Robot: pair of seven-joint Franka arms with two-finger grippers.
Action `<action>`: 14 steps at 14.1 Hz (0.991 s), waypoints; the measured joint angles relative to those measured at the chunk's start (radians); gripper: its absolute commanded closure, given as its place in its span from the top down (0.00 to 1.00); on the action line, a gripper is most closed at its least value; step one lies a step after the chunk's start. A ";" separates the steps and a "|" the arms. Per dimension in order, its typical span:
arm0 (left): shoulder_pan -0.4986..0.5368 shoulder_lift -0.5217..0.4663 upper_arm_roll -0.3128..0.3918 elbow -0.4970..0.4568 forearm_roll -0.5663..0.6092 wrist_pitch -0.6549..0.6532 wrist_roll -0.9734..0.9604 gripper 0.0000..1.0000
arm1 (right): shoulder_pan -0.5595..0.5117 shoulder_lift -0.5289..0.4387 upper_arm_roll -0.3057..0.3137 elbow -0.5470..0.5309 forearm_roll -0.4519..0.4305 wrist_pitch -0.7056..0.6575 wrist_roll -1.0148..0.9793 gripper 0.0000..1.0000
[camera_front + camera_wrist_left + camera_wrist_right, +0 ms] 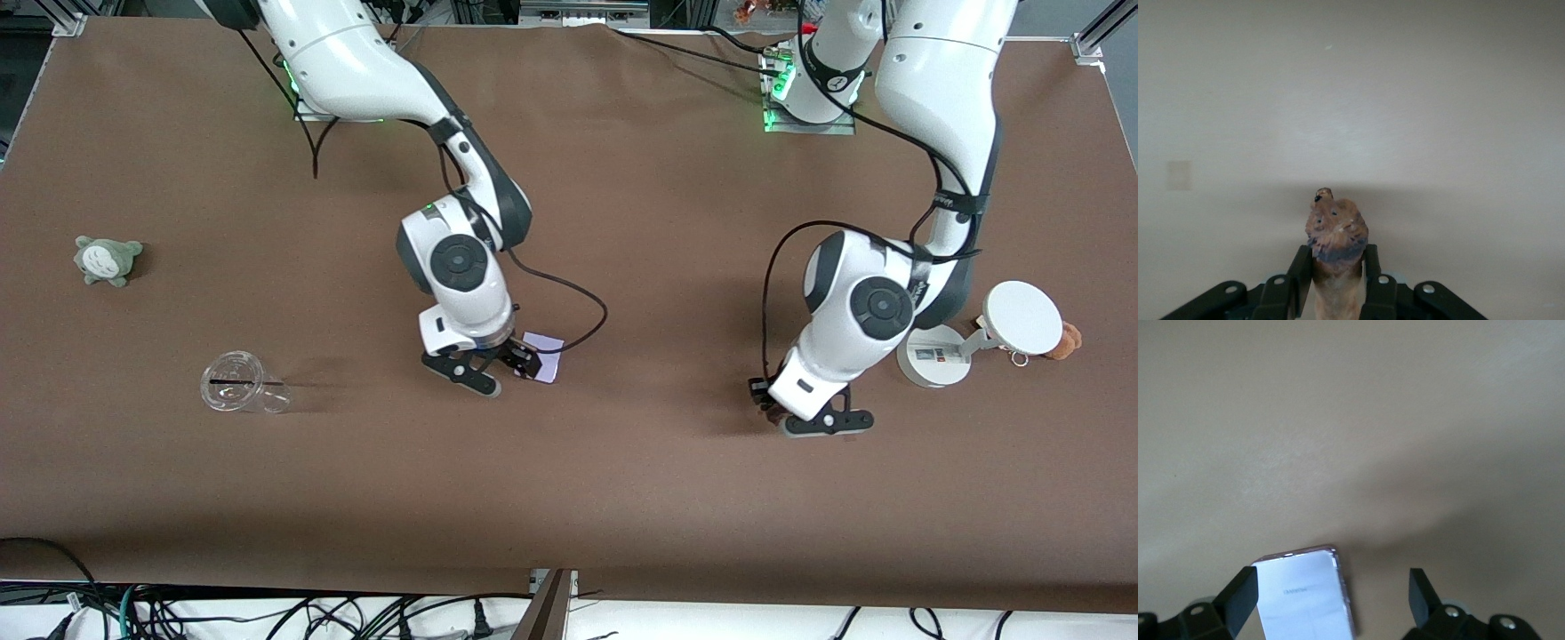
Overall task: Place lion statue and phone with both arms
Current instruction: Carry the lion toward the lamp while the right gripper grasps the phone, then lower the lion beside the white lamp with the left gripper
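Mostly hidden in the front view under the left gripper (805, 418): the lion statue (1336, 243), clamped between both fingers (1300, 277), head poking out past the tips, low over the brown table (622, 462) near the white stand (969, 342). Half covered by the right gripper (493, 369): the phone (1308, 597), flat on the table, touching neither finger (1238, 600), jaws spread wide above it. Right arm bent down mid-table, well apart from the stand; left arm folded down beside it.
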 measured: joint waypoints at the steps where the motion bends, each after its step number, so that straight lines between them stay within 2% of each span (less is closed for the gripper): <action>1: 0.026 -0.023 0.000 -0.065 0.000 0.041 0.040 0.00 | 0.011 0.031 0.000 0.028 -0.014 0.005 0.018 1.00; 5: 0.129 -0.068 0.000 -0.184 0.000 0.076 0.170 0.00 | 0.026 0.094 -0.002 0.074 -0.025 0.053 0.027 1.00; 9: 0.192 -0.071 -0.001 -0.203 0.000 0.079 0.225 0.00 | 0.036 0.112 -0.002 0.077 -0.041 0.085 0.027 1.00; 14: 0.197 -0.070 -0.006 -0.208 0.000 0.081 0.230 0.00 | 0.054 0.123 -0.002 0.079 -0.060 0.090 0.027 1.00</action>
